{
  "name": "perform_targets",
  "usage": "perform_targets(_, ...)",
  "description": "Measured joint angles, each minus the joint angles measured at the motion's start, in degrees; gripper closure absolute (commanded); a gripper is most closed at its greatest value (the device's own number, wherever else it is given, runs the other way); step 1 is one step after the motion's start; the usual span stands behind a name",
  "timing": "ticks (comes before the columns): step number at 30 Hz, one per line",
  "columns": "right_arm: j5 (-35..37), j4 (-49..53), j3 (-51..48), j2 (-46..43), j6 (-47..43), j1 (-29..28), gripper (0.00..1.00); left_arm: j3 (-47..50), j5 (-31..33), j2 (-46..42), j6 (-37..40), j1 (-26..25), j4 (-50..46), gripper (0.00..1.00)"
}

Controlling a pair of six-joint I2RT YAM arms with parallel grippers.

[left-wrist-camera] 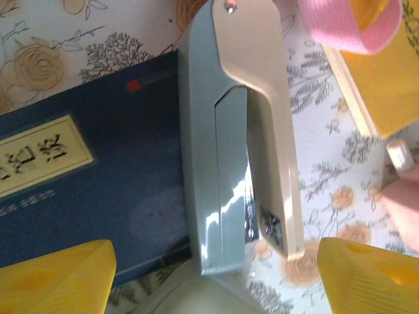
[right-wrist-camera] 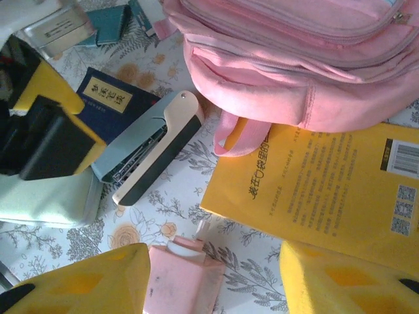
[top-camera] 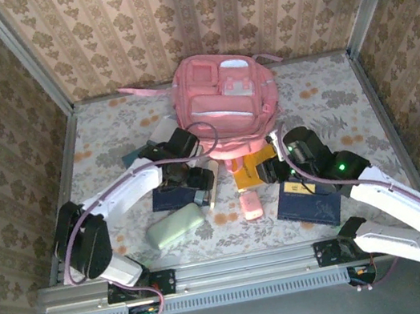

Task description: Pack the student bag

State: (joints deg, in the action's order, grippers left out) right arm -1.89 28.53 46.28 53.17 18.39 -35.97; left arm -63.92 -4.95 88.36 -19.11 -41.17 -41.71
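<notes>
Beyond the right fingers [right-wrist-camera: 85,281], spread and empty, lies the student bag [right-wrist-camera: 294,59]; left fingers [left-wrist-camera: 52,275] wide, empty.

Bright, warm light falls evenly over the floral-patterned table [top-camera: 329,95] in the top external view, with soft shadows beside the arms towards its near edge. The left wrist view is slightly soft. A white sheen streaks the pale blue-grey plastic stapler [left-wrist-camera: 222,163], and the yellow fingertips [left-wrist-camera: 55,278] of the left gripper [left-wrist-camera: 216,284] are blurred. In the right wrist view the large pink fabric backpack [right-wrist-camera: 294,59] looks washed out along its top.
</notes>
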Motion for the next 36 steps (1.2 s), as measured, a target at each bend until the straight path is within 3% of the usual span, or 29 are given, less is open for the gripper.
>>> perform_targets(12,0.00,-0.07,-1.14,-0.72,0.87,0.00,0.43,-3.63,1.66,12.63,-7.37,-1.60,3.78,0.12)
perform_targets(36,0.22,-1.36,-1.14,0.35,0.90,0.00,0.42,-6.60,-3.10,16.04,-9.73,-3.43,5.81,0.14)
